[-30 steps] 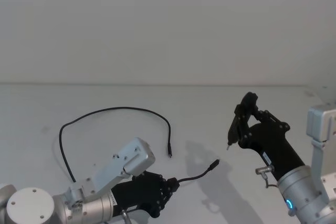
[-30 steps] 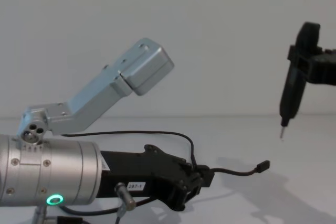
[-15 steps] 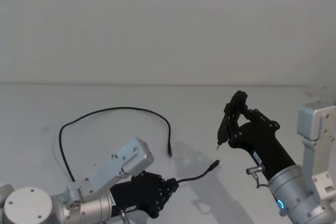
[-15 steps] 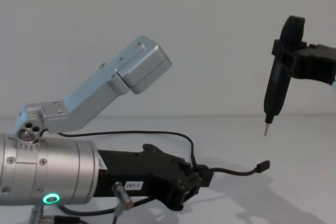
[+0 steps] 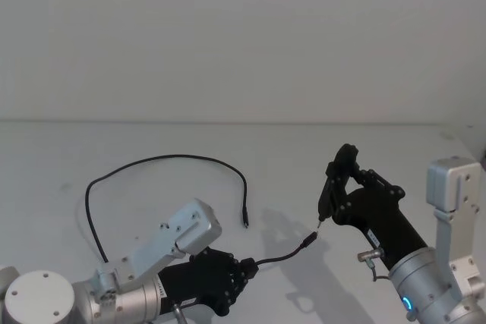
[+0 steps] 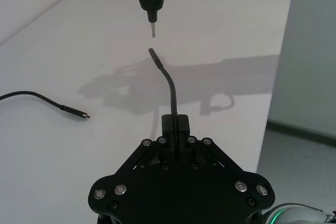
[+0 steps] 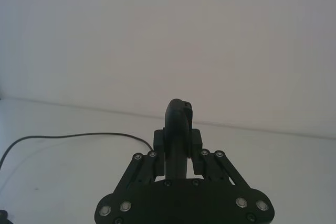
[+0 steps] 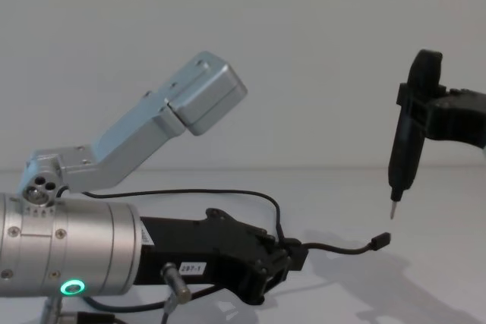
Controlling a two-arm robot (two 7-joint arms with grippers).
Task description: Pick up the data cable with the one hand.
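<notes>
We have the left claw [image 5: 241,275] at the lower left of the head frame, closed on the data cable [image 5: 163,160] a short way back from one plug. That grip leaves a short stub with the plug [image 8: 382,242] sticking out free in the air toward the frame's middle, presumably so the end stays reachable. The rest of the cable trails behind in a wide loop on the tabletop [image 5: 68,149] at centre left, its other plug [image 5: 245,223] lying flat near the frame's middle.

Our right claw [image 5: 325,204] sits at the right of the frame, clamped on a narrow black tool [image 8: 408,138] whose thin metal pin [image 8: 392,209] points down just above the free plug, apart from it.

We cannot make out the left claw's pads on the cord; the dark body hides the contact itself.
</notes>
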